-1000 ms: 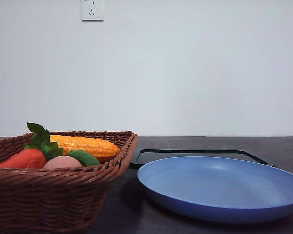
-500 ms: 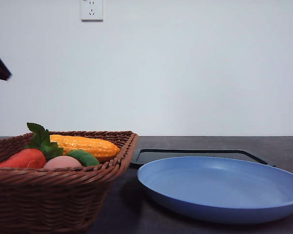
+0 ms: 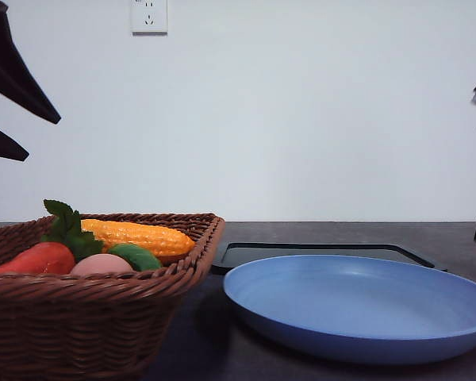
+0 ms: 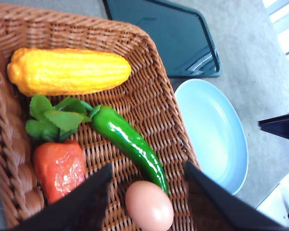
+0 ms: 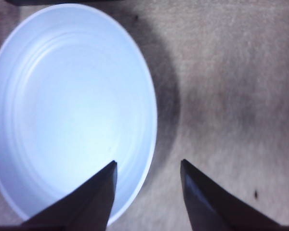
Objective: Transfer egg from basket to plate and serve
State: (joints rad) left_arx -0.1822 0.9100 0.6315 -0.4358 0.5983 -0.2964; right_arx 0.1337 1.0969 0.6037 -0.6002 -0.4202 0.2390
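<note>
a plain white wall backs the dark tabletop (image 3: 460, 238). the egg (image 4: 149, 207) lies in the basket (image 4: 154, 96); the left gripper (image 4: 147, 192) hangs spread above it, probably to descend and pinch. the right gripper (image 5: 147, 192), spread, hovers over the plate (image 5: 62, 96).

Yellow corn (image 4: 69, 71) lying flat, long side beside a green pepper (image 4: 130, 143) and a red strawberry (image 4: 60, 168) with green leaves (image 4: 56, 118). Pepper glossy, lies diagonal, stem end touching the leaves. Black tray (image 3: 317, 253) flat on the dark tabletop (image 3: 460, 238), far side. White wall (image 3: 301, 119) behind, socket (image 3: 149, 16) high up.
</note>
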